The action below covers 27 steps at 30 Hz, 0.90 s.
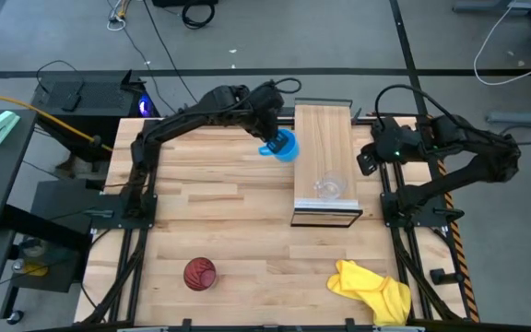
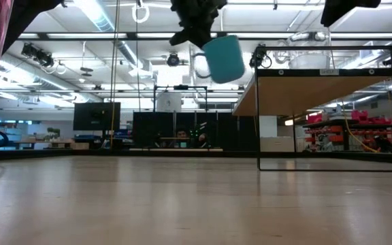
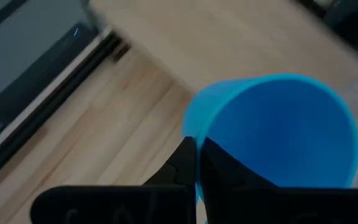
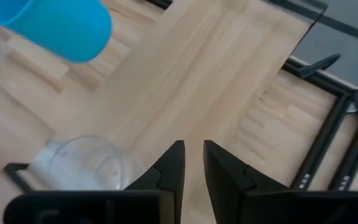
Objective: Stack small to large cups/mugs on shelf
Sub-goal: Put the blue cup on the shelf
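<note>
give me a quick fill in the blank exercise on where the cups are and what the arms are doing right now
1. The left gripper is shut on the ____ mug, held in the air beside the shelf.
2. The clear cup stands on the ____.
3. The dark red tumbler sits on the ____, far from the shelf.
4. The right gripper holds ____.

Missing words: blue; shelf; tabletop; nothing

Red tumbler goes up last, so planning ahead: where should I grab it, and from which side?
The red tumbler stands alone near the table's front-left. Its open mouth appears to face up, so I'd come straight down and pinch one rim wall, as the left gripper does with the blue mug. Nothing crowds it.
</note>
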Each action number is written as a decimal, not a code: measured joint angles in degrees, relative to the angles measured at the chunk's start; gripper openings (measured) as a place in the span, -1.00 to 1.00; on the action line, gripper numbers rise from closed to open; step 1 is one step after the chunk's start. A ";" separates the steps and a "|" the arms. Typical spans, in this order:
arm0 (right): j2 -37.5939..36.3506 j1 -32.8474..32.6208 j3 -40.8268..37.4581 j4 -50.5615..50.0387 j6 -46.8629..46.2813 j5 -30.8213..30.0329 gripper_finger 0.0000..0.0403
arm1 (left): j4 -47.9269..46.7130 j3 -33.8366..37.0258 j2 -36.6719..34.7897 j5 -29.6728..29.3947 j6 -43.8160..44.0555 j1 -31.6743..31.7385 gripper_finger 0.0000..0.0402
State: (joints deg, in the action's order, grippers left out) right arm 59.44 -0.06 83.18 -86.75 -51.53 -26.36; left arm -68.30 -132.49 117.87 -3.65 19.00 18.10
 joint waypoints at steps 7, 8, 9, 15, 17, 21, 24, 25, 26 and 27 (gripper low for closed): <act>2.33 6.49 0.00 3.15 6.43 0.78 -0.68 | 2.27 0.00 0.61 0.91 -0.61 -0.10 -0.94; 2.78 7.46 0.00 4.12 7.43 1.17 -0.68 | 2.99 0.00 0.63 0.89 -0.73 -0.10 -0.94; 3.25 8.41 0.00 5.19 8.52 1.80 -0.68 | 4.03 0.00 0.63 0.91 -0.80 -0.10 -0.94; 6.21 13.25 0.00 10.63 14.21 6.61 -0.68 | 4.56 0.00 0.63 2.35 -0.80 -0.11 -0.94; 6.64 14.08 0.00 11.85 15.01 8.22 -0.68 | 2.64 0.00 0.63 2.33 -1.40 -0.12 -0.94; 6.67 14.32 0.00 13.19 15.10 9.75 -0.68 | -3.08 0.00 0.63 -0.45 -1.76 -0.10 -0.94; 6.64 14.32 0.00 16.00 13.98 12.73 -0.68 | -7.05 0.02 0.63 -1.19 -1.70 0.12 -0.94; 6.87 14.32 0.00 17.48 13.93 14.00 -0.68 | -7.93 0.02 0.63 -1.25 -1.71 0.11 -0.94; 7.19 14.32 0.00 19.16 14.01 15.35 -0.68 | -8.73 0.02 0.63 -1.32 -1.77 -0.07 -0.94; 7.69 14.30 0.00 20.70 14.03 16.90 -0.68 | -9.25 0.02 0.63 -1.32 -1.92 -0.27 -0.94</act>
State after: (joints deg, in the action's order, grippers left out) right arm 67.13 14.24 83.18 -66.05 -37.50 -9.46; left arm -77.55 -132.46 118.50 -4.97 17.07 17.83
